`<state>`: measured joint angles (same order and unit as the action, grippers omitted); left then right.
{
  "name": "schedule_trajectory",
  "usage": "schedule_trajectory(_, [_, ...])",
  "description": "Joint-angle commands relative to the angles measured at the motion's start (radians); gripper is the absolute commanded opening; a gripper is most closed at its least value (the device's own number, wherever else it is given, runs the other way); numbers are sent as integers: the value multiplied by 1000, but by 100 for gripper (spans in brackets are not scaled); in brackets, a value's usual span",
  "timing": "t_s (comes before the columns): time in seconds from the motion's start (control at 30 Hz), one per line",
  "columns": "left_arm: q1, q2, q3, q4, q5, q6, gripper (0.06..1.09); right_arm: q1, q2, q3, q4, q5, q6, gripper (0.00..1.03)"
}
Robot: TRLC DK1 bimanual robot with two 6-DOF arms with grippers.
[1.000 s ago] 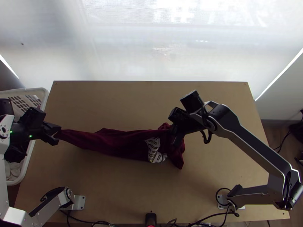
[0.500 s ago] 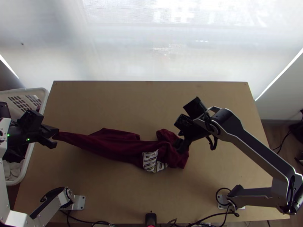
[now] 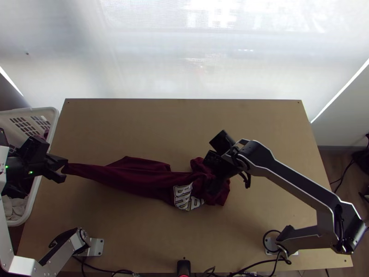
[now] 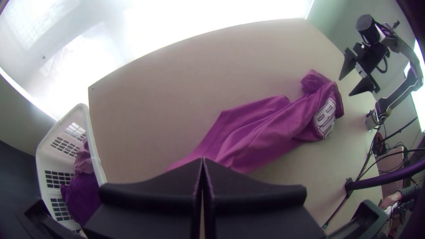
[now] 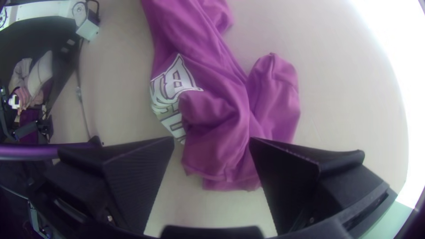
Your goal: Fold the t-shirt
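Left claw [image 3: 65, 170]: clamped on t-shirt [image 3: 138, 177], narrow end | right claw [image 3: 214, 185]: apart, above bunched end

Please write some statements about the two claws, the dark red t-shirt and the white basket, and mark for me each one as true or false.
1. The left claw is shut on one end of the t-shirt. True.
2. The right claw is clamped on the t-shirt. False: its fingers are apart.
3. The t-shirt is folded into a neat square. False: it lies long and narrow, bunched at the end near the right claw.
4. The basket has cloth in it. True.
5. White lettering shows on the t-shirt. True.
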<state>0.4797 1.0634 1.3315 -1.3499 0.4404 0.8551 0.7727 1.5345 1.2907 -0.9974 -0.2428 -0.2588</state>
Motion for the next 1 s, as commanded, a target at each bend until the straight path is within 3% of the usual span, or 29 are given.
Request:
schedule_trajectory(0.0, [13, 0, -3, -2, 1, 9, 9, 4, 113, -10, 111, 2, -16, 74])
schedule_trajectory(0.4, [22, 7, -2, 1, 1, 9, 9, 14, 159, 36, 166, 4, -43, 69])
schedule_trajectory(0.5, [22, 7, 0, 1, 1, 7, 9, 14, 176, 39, 166, 2, -66, 52])
schedule_trajectory(0.7, [28, 6, -2, 1, 0, 9, 9, 14, 184, -10, 175, 2, -73, 52])
schedule_trajectory(0.9, [30, 7, -2, 5, 1, 9, 9, 17, 148, -18, 204, 0, -105, 8])
schedule_trajectory(0.97, [30, 9, -2, 5, 1, 9, 9, 16, 127, -22, 209, 0, -115, 3])
